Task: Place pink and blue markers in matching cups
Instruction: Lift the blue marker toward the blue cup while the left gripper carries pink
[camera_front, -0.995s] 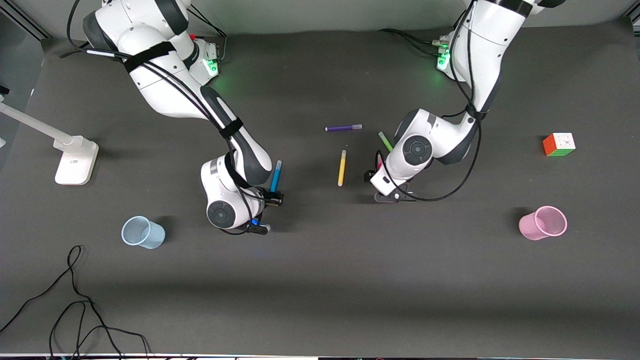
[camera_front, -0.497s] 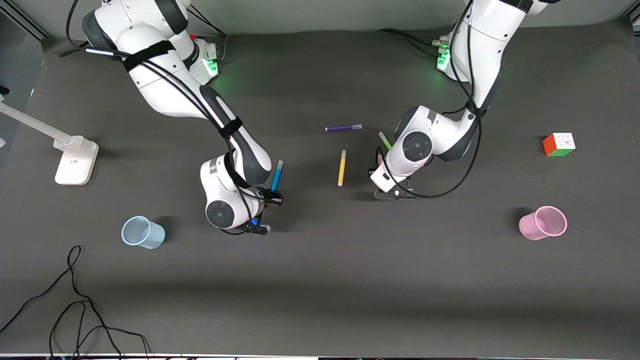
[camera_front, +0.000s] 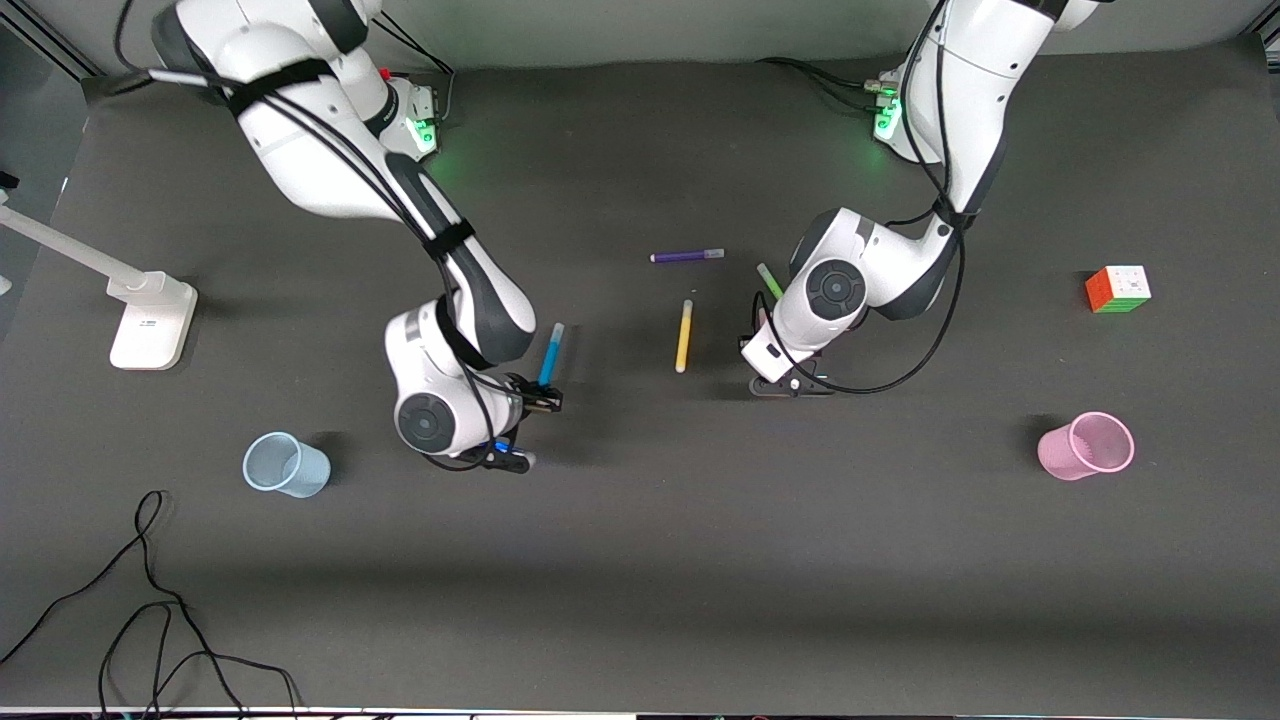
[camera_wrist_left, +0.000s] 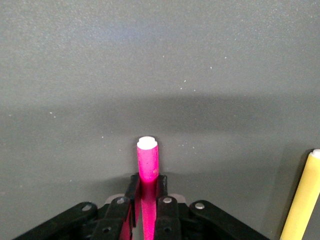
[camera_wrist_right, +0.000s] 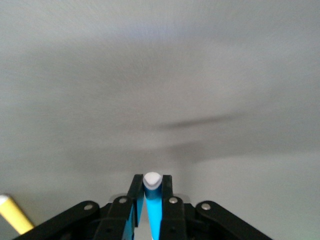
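My right gripper (camera_front: 540, 397) is shut on the blue marker (camera_front: 550, 357) and holds it low over the table's middle. In the right wrist view the blue marker (camera_wrist_right: 152, 202) sits between the fingers (camera_wrist_right: 137, 187), pale end outward. My left gripper (camera_front: 750, 347) is shut on the pink marker (camera_front: 760, 318). In the left wrist view the pink marker (camera_wrist_left: 147, 160) sticks out past the fingers (camera_wrist_left: 132, 185). The pale blue cup (camera_front: 285, 465) stands toward the right arm's end. The pink cup (camera_front: 1085, 446) stands toward the left arm's end.
A yellow pen (camera_front: 684, 336), a purple pen (camera_front: 687, 256) and a green pen (camera_front: 769, 281) lie between the arms. A coloured cube (camera_front: 1118, 288) sits near the left arm's end. A white stand (camera_front: 150, 320) and loose cables (camera_front: 150, 600) are at the right arm's end.
My right gripper has shifted slightly toward the pale blue cup with the blue marker in it. My left gripper has shifted a little with the pink marker. Both have closed.
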